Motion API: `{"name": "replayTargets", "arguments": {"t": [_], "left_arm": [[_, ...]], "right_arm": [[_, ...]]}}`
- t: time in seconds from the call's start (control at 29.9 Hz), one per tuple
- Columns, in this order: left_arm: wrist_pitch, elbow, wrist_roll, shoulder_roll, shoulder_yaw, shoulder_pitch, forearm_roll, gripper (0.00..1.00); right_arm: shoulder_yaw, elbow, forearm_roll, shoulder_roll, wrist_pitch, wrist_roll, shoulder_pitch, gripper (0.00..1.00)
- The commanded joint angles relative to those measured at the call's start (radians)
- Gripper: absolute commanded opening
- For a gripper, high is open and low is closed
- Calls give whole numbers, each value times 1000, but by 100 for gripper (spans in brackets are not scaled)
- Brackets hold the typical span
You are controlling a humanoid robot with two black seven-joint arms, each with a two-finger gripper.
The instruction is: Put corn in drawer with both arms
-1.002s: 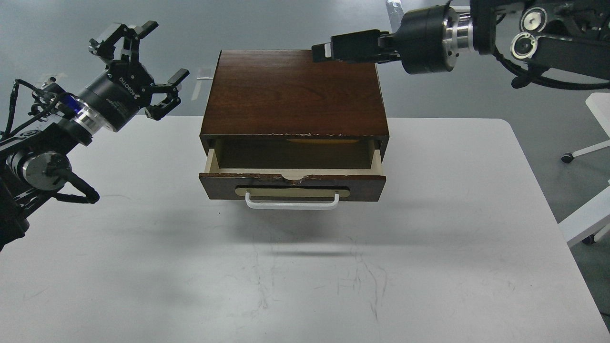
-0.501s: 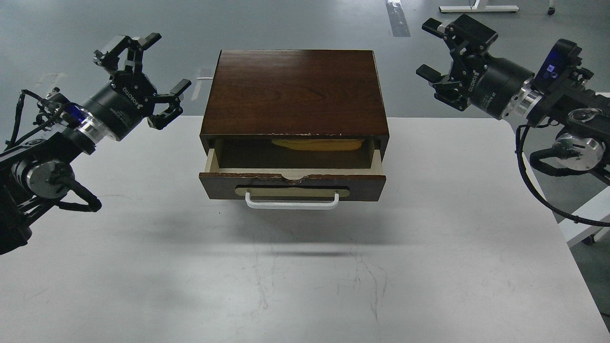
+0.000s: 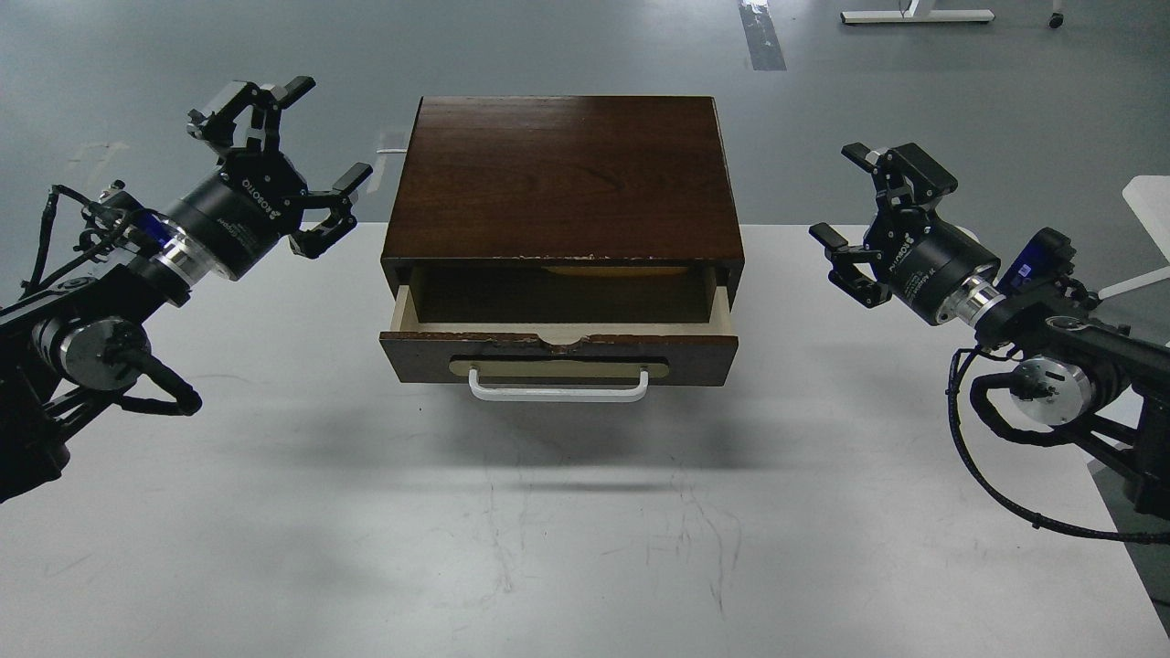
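Observation:
The dark brown cabinet stands at the back middle of the white table. Its drawer is pulled partly out, with a white bar handle on the front. The corn lies inside the drawer at the back; only a thin yellow sliver shows under the cabinet top. My left gripper is open and empty, left of the cabinet's back corner. My right gripper is open and empty, to the right of the cabinet.
The white table runs wide in front of the drawer. White furniture legs stand past the table's right edge. Grey floor lies behind the cabinet.
My right arm has swung away from over the cabinet, out to the right and down. The corn shifted a little in the drawer. My left gripper crept slightly right.

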Motion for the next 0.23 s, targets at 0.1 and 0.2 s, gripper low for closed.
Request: {"name": "replayTargets", "arguments": {"t": [0.1, 0.2], "left_arm": [[0, 2, 0, -2, 0, 0, 0, 98], [0, 2, 0, -7, 0, 2, 0, 98]], "right_arm": [[32, 1, 0, 3, 3, 0, -8, 100], [34, 4, 0, 3, 3, 0, -10, 100]]}}
